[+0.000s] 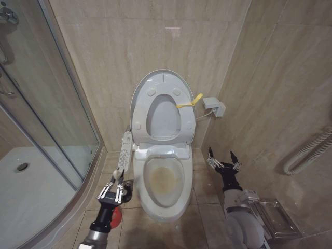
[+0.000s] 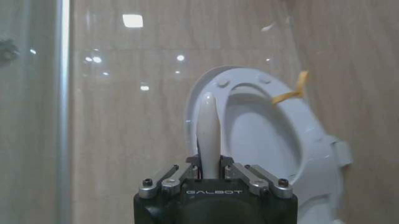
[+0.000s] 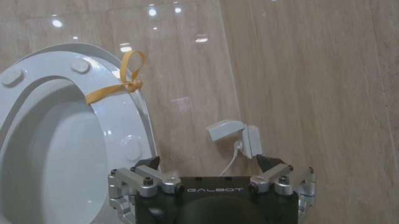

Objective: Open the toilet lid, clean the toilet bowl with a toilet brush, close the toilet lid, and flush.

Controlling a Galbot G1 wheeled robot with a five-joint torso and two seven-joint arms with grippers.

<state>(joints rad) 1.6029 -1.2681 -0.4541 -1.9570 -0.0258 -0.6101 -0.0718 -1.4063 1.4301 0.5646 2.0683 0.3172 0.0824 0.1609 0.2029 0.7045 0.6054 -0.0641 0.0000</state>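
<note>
Toilet lid (image 1: 162, 85) is raised against the far wall; stained toilet bowl (image 1: 165, 181) is exposed. Left end effector (image 1: 115, 193), left of the bowl, is clamped on the toilet brush (image 2: 208, 135) handle. Right end effector (image 1: 223, 162) waits spread and empty, right of the bowl. Risk: the thin handle may slip or the brush strike the rim

Glass shower enclosure (image 1: 46, 104) at left — white wall socket (image 1: 215, 106), metal tray (image 1: 272, 218) on right wall
</note>
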